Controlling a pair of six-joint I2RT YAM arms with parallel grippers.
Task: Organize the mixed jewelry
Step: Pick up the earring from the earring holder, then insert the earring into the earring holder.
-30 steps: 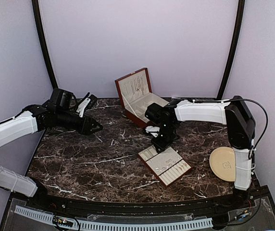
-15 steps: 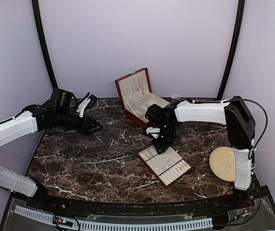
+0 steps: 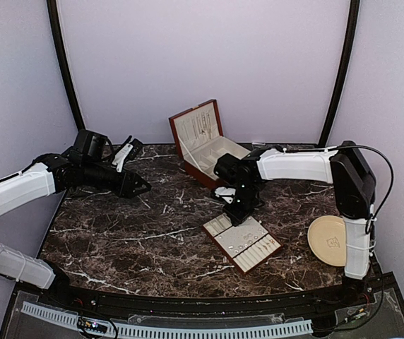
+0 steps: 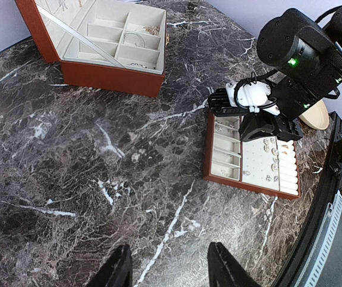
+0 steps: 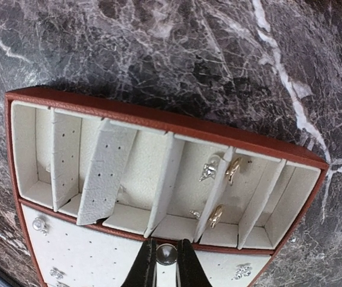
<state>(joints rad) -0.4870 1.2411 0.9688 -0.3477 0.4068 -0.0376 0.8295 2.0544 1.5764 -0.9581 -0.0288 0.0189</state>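
Right hand (image 5: pixel 166 268): pressed in on a round stud (image 5: pixel 166 254), bottom centre, over the tray (image 5: pixel 159 125).
Left hand (image 4: pixel 171 270): spread, empty, above the surface (image 4: pixel 69 179).
Other earrings (image 5: pixel 208 171): in tray slots, mid-frame; more pieces in the box (image 4: pixel 111 78), upper left.
Doing it well: lift straight up, with the pinch centred.
Hidden: stud's post; finger bases cut off by the frame edge.

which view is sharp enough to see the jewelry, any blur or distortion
Top external: soft, lines bowing toward the edges, and the tray shows only pale specks. Left wrist: marble veins crisp, its own fingers just dark silhouettes at the bottom. Right wrist: sharpest, the earrings glint and the pinched stud reads clearly.
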